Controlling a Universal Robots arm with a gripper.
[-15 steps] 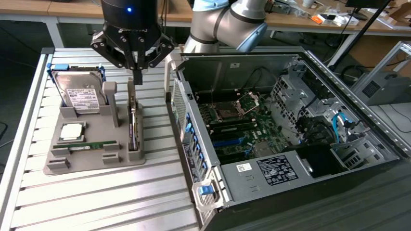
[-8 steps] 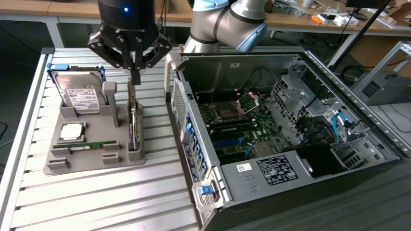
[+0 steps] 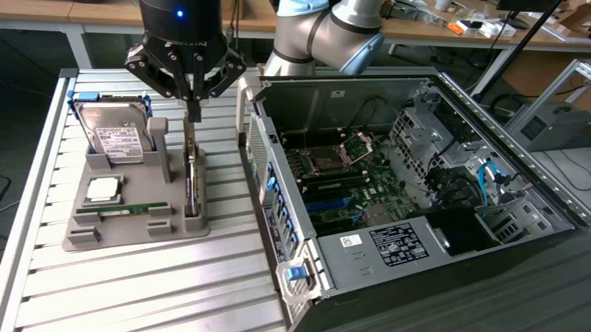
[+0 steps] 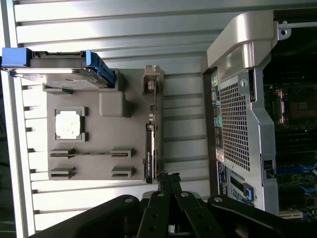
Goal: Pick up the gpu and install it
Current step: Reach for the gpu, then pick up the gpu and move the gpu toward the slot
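The gripper (image 3: 191,117) hangs in the upper left of the exterior view, over a grey holder (image 3: 129,238) that lies on a slatted metal table (image 3: 138,290). Its jaws are drawn narrow, the tips pressed close together in the air above the gpu (image 3: 189,180). They do not pinch the card.

The gpu stands on its long edge in a slot along the holder's right side, left of centre in the frame, with its silvery metal end toward the back. In the wrist view the gpu (image 4: 150,148) appears as a thin dark strip, with the gripper (image 4: 168,177) at one end of it.

On the same holder a hard drive (image 3: 115,135) leans upright at the back left. A square chip (image 3: 104,189) lies flat in front of it, and a green memory stick (image 3: 134,207) is nearer the front. An open computer case (image 3: 369,270) fills the right half of the exterior view, just beside the holder, with its board (image 3: 342,180) exposed.
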